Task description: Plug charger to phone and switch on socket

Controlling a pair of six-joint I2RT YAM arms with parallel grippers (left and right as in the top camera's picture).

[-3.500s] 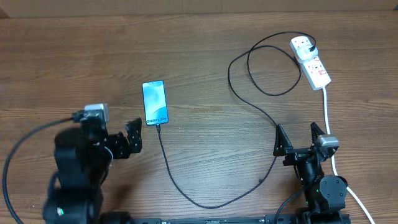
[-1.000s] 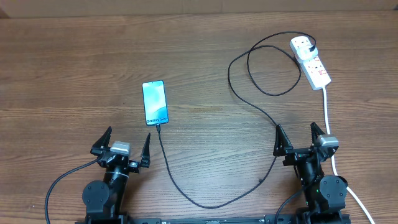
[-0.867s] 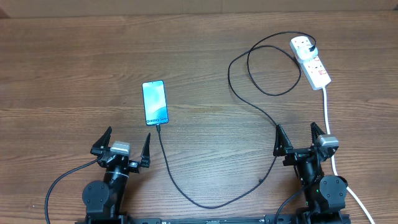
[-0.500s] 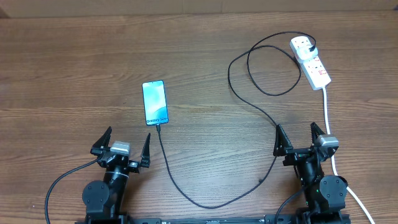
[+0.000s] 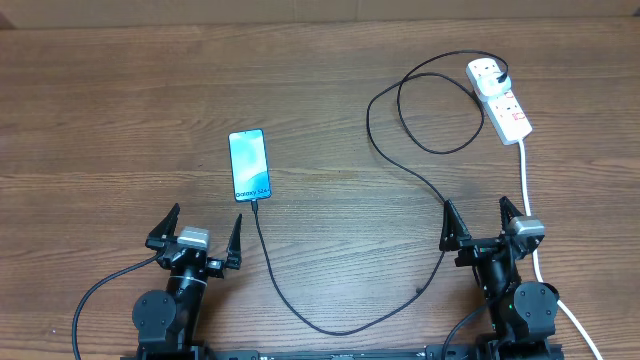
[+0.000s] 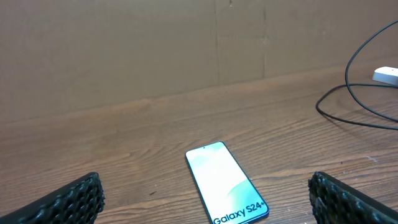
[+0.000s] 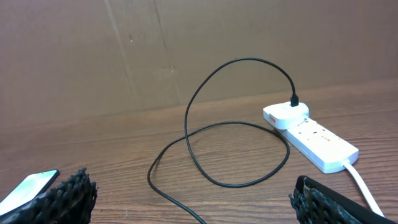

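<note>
The phone [image 5: 250, 165] lies flat on the wooden table with its light blue "Galaxy" screen up; it also shows in the left wrist view [image 6: 226, 182] and at the edge of the right wrist view [image 7: 30, 186]. The black charger cable [image 5: 300, 315] runs from the phone's near end, loops across the table [image 7: 205, 174], and its white plug head [image 5: 487, 72] sits in the white socket strip [image 5: 505, 105], also seen in the right wrist view [image 7: 314, 140]. My left gripper [image 5: 195, 232] is open and empty, near the table's front, short of the phone. My right gripper [image 5: 483, 225] is open and empty beside the thick white cord [image 5: 527, 185].
A brown cardboard wall [image 6: 186, 50] stands behind the table's far edge. The socket strip's thick white cord runs down past my right arm to the front right corner. The cable loop lies between the phone and the strip.
Compared with 3.5 s ago, my left arm has drawn back to the front and turned to face the phone. Over the last second nothing has moved.
</note>
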